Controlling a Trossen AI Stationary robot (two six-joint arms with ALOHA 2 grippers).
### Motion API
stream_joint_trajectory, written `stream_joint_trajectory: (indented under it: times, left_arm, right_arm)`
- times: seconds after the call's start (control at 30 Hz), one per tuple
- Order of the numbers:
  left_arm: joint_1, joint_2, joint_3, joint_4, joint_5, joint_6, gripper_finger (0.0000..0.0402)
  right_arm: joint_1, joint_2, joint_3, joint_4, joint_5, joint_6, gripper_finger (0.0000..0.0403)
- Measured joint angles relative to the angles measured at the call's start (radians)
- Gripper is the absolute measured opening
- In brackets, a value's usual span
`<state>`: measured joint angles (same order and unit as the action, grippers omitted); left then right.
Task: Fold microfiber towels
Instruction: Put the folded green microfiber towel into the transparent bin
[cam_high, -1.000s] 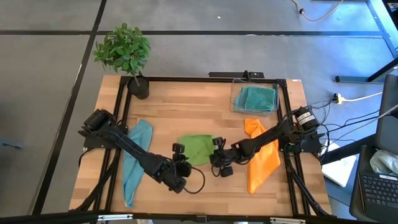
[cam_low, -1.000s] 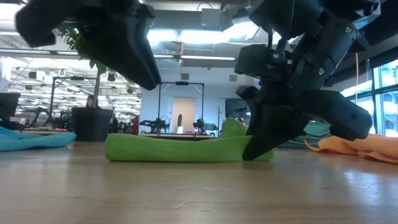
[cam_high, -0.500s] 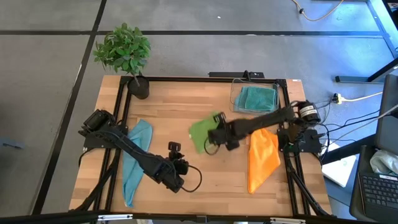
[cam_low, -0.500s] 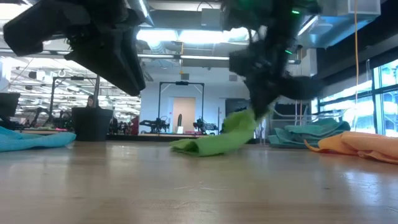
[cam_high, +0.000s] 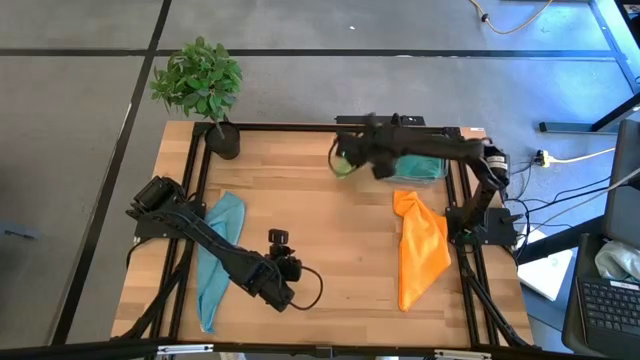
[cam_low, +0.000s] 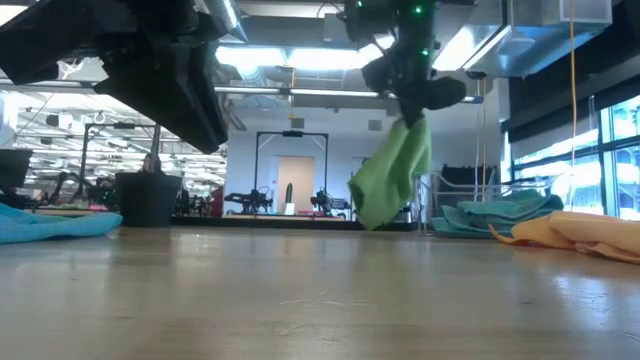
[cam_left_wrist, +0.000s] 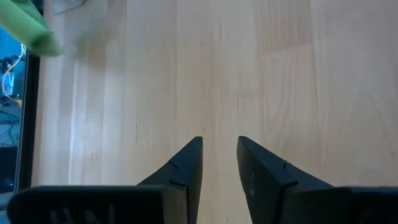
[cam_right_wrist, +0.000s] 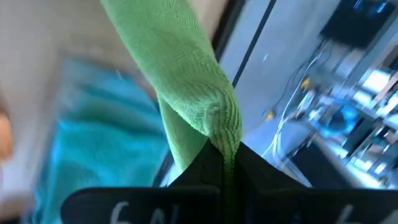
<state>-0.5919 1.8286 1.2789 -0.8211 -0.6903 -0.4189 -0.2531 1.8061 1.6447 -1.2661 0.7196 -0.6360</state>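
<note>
Lime green towel — off the table now (earlier flat) — hangs from right fingers.

potted plant at table's far left corner, clear plastic bin far right, wooden table

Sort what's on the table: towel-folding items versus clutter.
Job:
- green towel, hanging from the shut right claw
- light blue towel
- orange towel
- teal towel, in the bin

Lying about:
- clear bin
- potted plant

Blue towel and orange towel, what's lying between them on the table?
Only the left gripper above bare wood, per the high view, between blue towel and orange towel.
</note>
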Motion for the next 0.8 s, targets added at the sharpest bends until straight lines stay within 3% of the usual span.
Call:
stream_joint_trajectory:
  times: [0.2, 0.33, 0.63, 0.7, 0.8]
  left_arm:
    - [0.0, 0.0, 0.0, 0.0, 0.0, -0.016, 0.0093]
    - [0.0, -0.001, 0.0, 0.0, 0.0, -0.016, 0.0093]
    - [0.005, -0.001, 0.0, 0.008, -0.007, 0.0, 0.0093]
    - [0.005, -0.001, 0.0, 0.019, -0.056, 0.003, 0.0093]
    - [0.016, -0.001, 0.0, 0.089, -0.283, 0.017, 0.0093]
  right_arm:
    - [-0.136, -0.016, 0.01, -0.085, 0.058, -0.003, 0.0008]
    - [-0.204, -0.049, 0.01, -0.079, 0.042, 0.003, 0.0008]
    - [-0.263, -0.173, 0.01, -0.013, 0.055, -0.032, 0.0008]
    - [-0.263, -0.207, 0.01, 0.011, 0.048, -0.024, 0.0008]
    - [-0.262, -0.257, 0.01, 0.021, -0.022, -0.023, 0.0008]
